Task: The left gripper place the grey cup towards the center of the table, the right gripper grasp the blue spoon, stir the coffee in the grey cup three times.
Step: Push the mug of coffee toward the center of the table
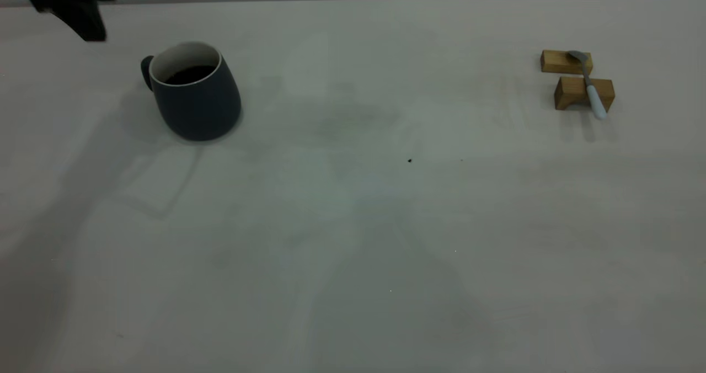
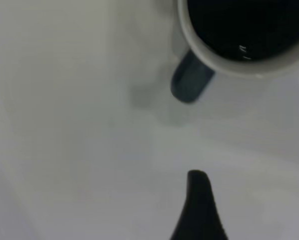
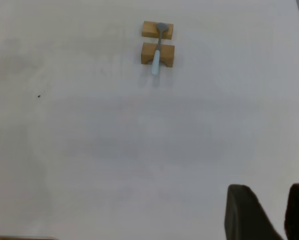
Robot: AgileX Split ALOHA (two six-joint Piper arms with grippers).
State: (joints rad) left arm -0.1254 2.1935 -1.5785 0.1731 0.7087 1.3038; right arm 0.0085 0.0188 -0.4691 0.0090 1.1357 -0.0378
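Opening step, judged from the layout: the cup has yet to be moved. The grey cup (image 1: 194, 92) stands on the table (image 1: 353, 240) at the left, well apart from the centre, holding dark coffee (image 1: 190, 74), its handle turned toward the far left. The left gripper (image 1: 71, 3) hangs above and behind it, touching nothing; only one fingertip (image 2: 198, 210) shows in its wrist view, but the gripper is open. The blue spoon (image 1: 588, 83) lies across two wooden blocks (image 1: 583, 92) at the far right. The right gripper (image 3: 272, 212) waits well short of them, fingers parted, empty. Next, the left gripper should descend to the cup's handle (image 2: 190, 82).
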